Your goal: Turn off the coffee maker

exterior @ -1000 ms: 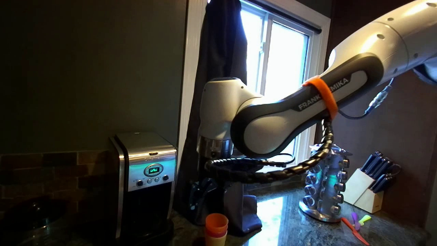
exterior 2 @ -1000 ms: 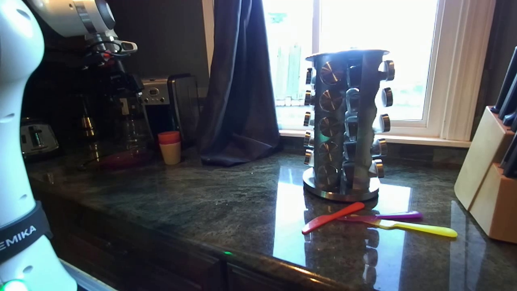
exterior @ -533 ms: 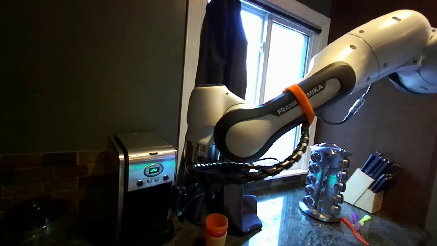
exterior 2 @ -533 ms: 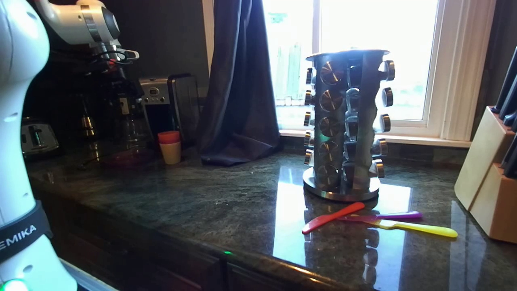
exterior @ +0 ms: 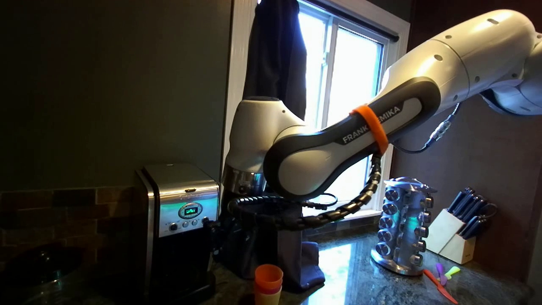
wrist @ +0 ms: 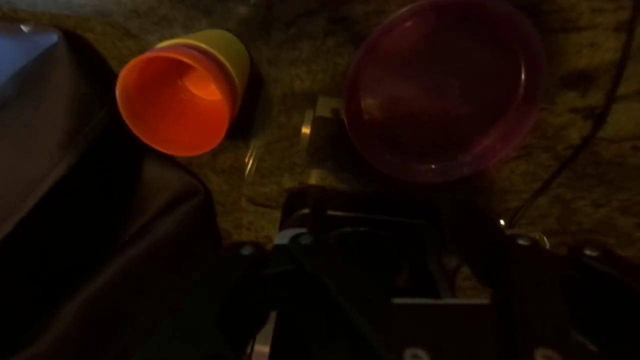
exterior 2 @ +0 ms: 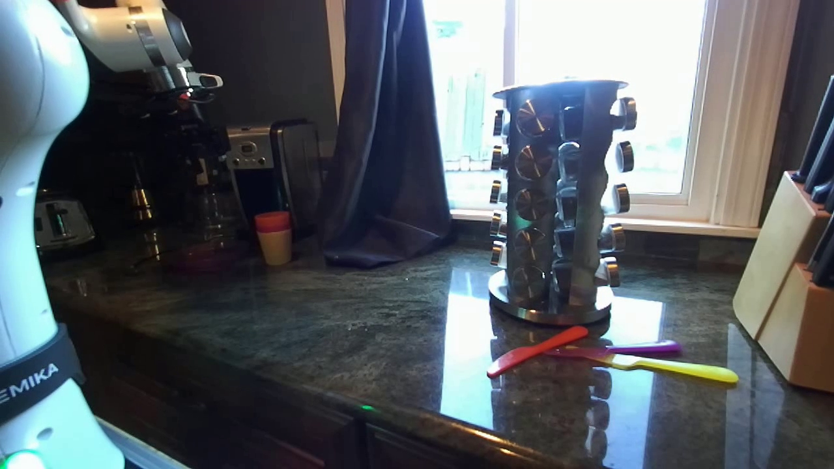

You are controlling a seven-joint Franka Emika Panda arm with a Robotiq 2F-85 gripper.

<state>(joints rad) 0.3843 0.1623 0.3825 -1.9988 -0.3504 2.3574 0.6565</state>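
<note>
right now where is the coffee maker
In both exterior views, the coffee maker stands in the left half, just left of the dark curtain; in an exterior view the stacked cups hide part of its lower front.

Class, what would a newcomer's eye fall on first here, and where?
Probably the pale robot arm, stretched across the bright window in an exterior view. Lower left there, the greenish display of the coffee maker glows. In the wrist view, an orange cup stands out, upper left.
</note>
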